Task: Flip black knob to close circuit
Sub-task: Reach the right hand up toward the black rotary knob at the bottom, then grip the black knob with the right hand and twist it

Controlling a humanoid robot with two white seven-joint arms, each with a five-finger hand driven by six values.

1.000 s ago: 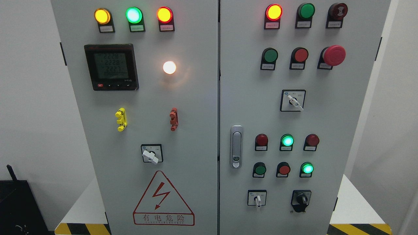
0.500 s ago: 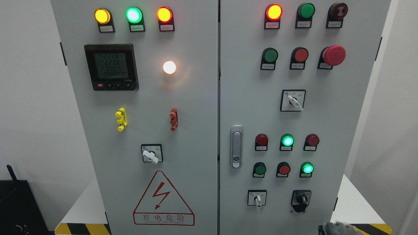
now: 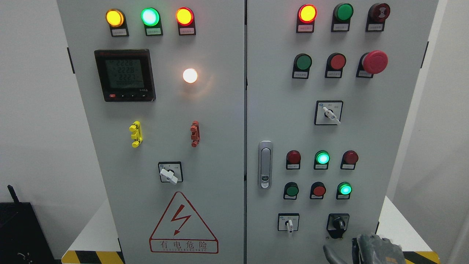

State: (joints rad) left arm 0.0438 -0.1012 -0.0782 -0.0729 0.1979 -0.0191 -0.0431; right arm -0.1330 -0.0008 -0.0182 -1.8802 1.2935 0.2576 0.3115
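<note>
Black knob [image 3: 337,224] sits low on the right-hand door [image 3: 278,110] of the cabinet, in the bottom row of controls, on its black plate, handle pointing roughly downward. My right hand [image 3: 370,251] is in at the bottom edge of the head view, just below and a little to the right of the knob, not touching it; I see a grey gloved back and one finger [image 3: 331,255] sticking out to the left, but the rest is cut off by the frame, so I cannot tell whether the hand is spread or curled. Nothing is in it that I can see. Left of the knob, same row, there's a white-handled selector [image 3: 289,223], with bare panel between the two. Directly above the knob is a row of three buttons, the lit green one [image 3: 344,189] nearest over it, the red one [image 3: 318,190] beside that, leaving a clear band of door between buttons and knob. To the right, the door's edge [image 3: 381,220] runs close to the knob, and past it the white tabletop [image 3: 397,229] shows, with a yellow-and-black striped border [image 3: 421,255] at the front. Further left, the door handle [image 3: 265,165] stands near the seam between the doors, and the left door carries a warning triangle [image 3: 183,223].
</note>
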